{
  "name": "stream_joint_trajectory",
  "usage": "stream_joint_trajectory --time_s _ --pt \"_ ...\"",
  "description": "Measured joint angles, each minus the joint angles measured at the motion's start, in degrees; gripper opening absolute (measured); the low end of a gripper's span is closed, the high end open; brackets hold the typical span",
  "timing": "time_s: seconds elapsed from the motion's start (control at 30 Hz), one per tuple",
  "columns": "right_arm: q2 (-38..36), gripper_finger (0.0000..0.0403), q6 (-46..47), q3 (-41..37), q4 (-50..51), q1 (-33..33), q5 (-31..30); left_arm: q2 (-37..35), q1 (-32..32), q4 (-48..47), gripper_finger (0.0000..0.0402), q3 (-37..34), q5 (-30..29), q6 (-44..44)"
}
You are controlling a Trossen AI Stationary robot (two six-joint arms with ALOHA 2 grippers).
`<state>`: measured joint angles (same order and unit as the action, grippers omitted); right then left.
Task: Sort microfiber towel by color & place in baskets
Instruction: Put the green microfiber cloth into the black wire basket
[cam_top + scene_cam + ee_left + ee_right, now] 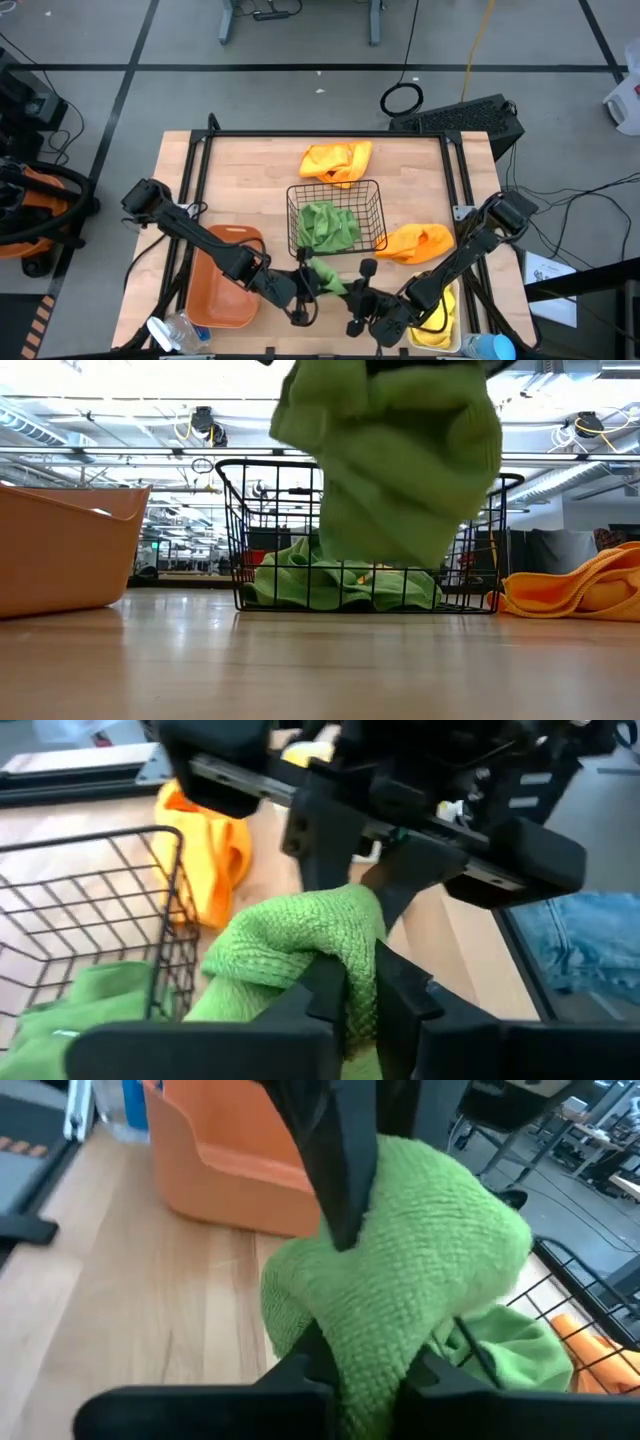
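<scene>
A green towel (328, 277) is held off the counter (250, 170) between both arms, just in front of the near rim of the black wire basket (372, 205). The left gripper (358, 1002) is seen clenched on a fold of this towel, and the right gripper (362, 1365) is likewise pinched on another part of it (a two-handed hold, presumably so the cloth can be carried over the rim without dragging).

A second green towel (328, 226) already lies inside the black basket, so that basket is judged to be the green destination. An orange towel (337, 160) lies beyond the basket's far side; another orange towel (417, 242) lies just beside its right wall. The orange bin (226, 278) is seen empty under the left arm. Yellow cloth (441, 322) is visible in the white bin (456, 300) beneath the right arm.

Clearance: in the low view the towel's lower edge hangs below the basket rim, so a lift is judged necessary before moving forward. The basket top is open; room on its right is limited by the orange towel, while bare counter is left between basket and orange bin.
</scene>
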<state>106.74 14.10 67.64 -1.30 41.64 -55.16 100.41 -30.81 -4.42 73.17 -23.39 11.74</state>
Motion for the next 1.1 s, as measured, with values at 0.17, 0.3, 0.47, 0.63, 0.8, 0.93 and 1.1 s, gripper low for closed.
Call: stream_joint_trajectory --time_s 0.17,0.3,0.47,0.63,0.8,0.93,1.1 --pt "-3.1 0.0022 -0.2 0.0 0.1 0.5 0.1 -2.3 -1.1 -2.5 0.012 0.0 -2.6 1.3" --pt "-5.9 0.0007 -2.8 0.0 1.4 0.9 -0.1 -5.9 -2.6 -4.3 0.0197 0.0 -7.2 0.9" --pt "-10.5 0.001 -7.1 0.0 2.9 0.6 0.0 -11.2 -4.7 -12.1 0.0264 0.0 -19.7 1.9" --pt "-16.5 0.001 -14.4 0.0 3.4 -1.2 -0.2 -15.5 -6.1 -19.7 0.028 0.0 -31.4 4.9" --pt "-22.3 0.001 -20.8 0.0 6.4 -6.3 5.1 -18.1 -5.5 -26.6 0.0281 0.0 -36.1 4.4" --pt "-25.7 0.001 -20.5 0.0 10.9 -13.4 11.8 -19.9 -2.6 -27.7 0.0281 0.0 -36.8 -0.3" --pt "-25.7 0.0011 -16.6 0.0 16.1 -22.7 22.3 -20.9 2.8 -29.1 0.0281 0.0 -34.5 -3.6"
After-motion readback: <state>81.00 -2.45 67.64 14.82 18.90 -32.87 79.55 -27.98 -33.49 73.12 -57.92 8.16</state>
